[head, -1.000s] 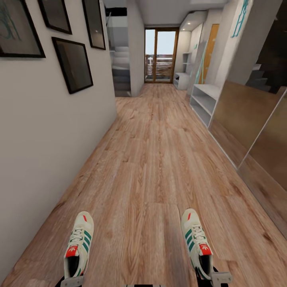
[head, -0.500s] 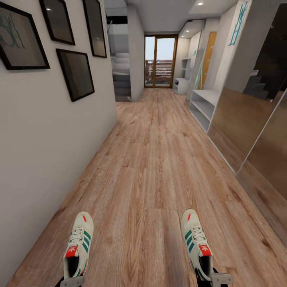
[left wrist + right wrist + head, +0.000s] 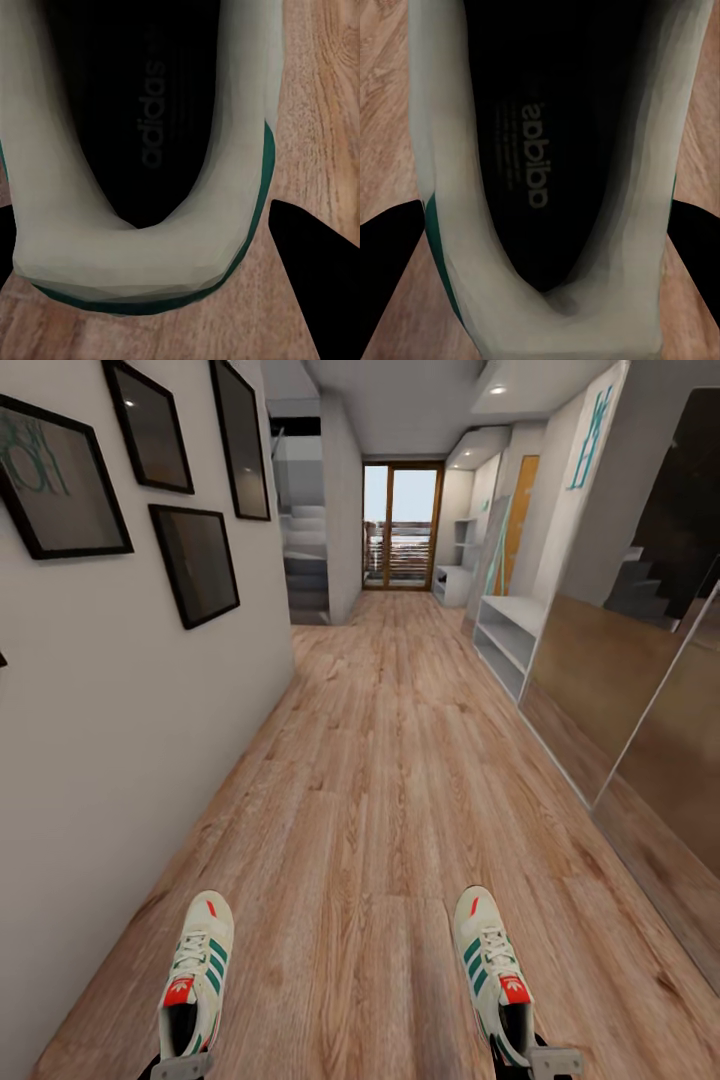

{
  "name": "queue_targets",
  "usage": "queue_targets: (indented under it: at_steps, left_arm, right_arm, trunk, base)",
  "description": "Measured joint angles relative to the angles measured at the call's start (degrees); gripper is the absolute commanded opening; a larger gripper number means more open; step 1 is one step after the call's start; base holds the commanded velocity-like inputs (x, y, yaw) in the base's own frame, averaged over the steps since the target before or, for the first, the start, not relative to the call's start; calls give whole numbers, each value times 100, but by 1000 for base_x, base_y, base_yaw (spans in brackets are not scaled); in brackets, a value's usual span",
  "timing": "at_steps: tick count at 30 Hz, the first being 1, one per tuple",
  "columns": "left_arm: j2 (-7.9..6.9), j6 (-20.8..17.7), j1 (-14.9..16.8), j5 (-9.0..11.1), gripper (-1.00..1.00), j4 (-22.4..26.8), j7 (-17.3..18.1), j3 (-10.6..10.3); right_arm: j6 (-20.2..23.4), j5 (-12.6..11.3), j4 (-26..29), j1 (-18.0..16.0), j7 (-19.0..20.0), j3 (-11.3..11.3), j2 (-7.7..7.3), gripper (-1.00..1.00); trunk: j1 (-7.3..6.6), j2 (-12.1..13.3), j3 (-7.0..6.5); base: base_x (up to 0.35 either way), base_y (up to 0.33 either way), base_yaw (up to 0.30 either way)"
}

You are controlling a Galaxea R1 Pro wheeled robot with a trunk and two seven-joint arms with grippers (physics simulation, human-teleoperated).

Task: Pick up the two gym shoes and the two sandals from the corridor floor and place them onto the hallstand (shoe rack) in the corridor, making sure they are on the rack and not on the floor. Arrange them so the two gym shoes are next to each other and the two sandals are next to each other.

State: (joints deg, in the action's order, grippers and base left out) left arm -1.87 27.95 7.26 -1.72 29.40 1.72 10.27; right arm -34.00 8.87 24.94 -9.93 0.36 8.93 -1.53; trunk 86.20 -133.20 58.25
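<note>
I hold one gym shoe in each gripper above the corridor floor, toes pointing ahead. The left gym shoe is white with green stripes, and my left gripper is shut on its heel. In the left wrist view, black fingers flank that heel. My right gripper is shut on the heel of the right gym shoe; the right wrist view looks into its dark opening. Far down the corridor on the right stands the pale grey hallstand. The sandals are out of view.
A white wall with black-framed pictures runs along the left. On the right are brown sliding panels and a low white two-shelf bench. A glass door closes the far end, with stairs at the left.
The whole head view has shifted, with the wall pictures and door now sitting lower: the camera moved. Both shoes stay in the same place in my grippers.
</note>
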Motion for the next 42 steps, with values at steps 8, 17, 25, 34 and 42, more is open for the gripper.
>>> queue_targets:
  at_steps: [8,17,25,34,42]
  left_arm:
    - [15,0,0,-8,-100,0,0,-4]
    - [26,0,0,18,-100,0,0,1]
    - [26,0,0,16,-100,-1,0,6]
    - [14,0,0,19,-100,-1,-5,13]
    - [9,0,0,24,-100,-1,-8,15]
  right_arm:
    - [2,3,-2,2,0,0,6,-100]
    - [4,-2,-1,2,-17,1,16,-100]
    - [0,1,5,2,-16,1,17,-100]
    - [0,-6,4,1,-31,2,17,-100]
    - [0,-21,13,-1,-29,10,10,-100]
  trunk:
    - [0,0,-71]
    - [-3,0,-129]
    - [-3,0,-130]
    - [-3,0,-130]
    - [-3,0,-130]
  base:
    - [0,0,0]
    - [274,0,0]
    - [336,0,0]
    - [337,0,0]
    - [338,0,0]
